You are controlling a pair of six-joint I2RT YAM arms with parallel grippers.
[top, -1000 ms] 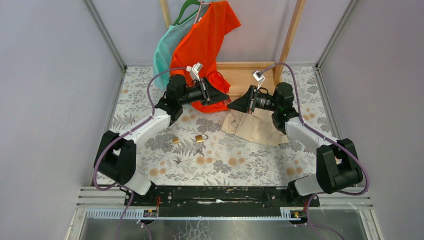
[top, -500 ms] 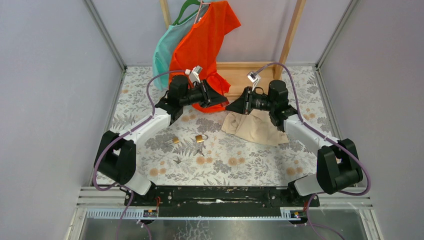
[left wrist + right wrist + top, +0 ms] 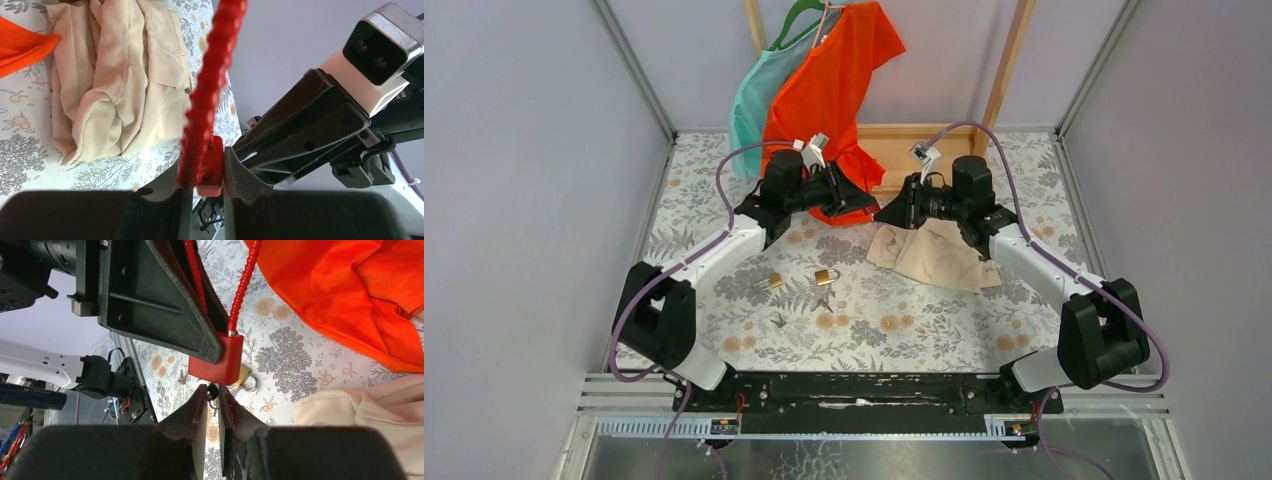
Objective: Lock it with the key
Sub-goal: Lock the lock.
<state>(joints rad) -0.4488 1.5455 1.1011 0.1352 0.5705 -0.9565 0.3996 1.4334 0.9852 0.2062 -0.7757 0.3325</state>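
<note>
Red cable lock (image 3: pixel 210 167) is clamped by its body between the left fingers (image 3: pixel 237 175), raised above the floral worktop (image 3: pixel 894 320), its beaded cable running upward. The right fingers (image 3: pixel 195 410) pinch a small dark key (image 3: pixel 212 391) just under that body. A brass padlock (image 3: pixel 826 275) and a crumpled beige garment (image 3: pixel 934 255) lie on the worktop below; an orange shirt (image 3: pixel 834 80) hangs behind.

- Right gripper (image 3: pixel 212 394): fingers nearly together, small dark object (image 3: pixel 212 388) pinched at the tips, just under the red cable lock (image 3: pixel 226 367).
- Left gripper (image 3: pixel 217 351): black finger pressed to the lock's side.
- Ribbed red cable (image 3: pixel 243 282) rises from the lock.
- Brass padlock (image 3: pixel 247 379) on floral tablecloth (image 3: pixel 295 365); orange shirt (image 3: pixel 350 290) and beige cloth (image 3: pixel 360 415) to the right.
</note>
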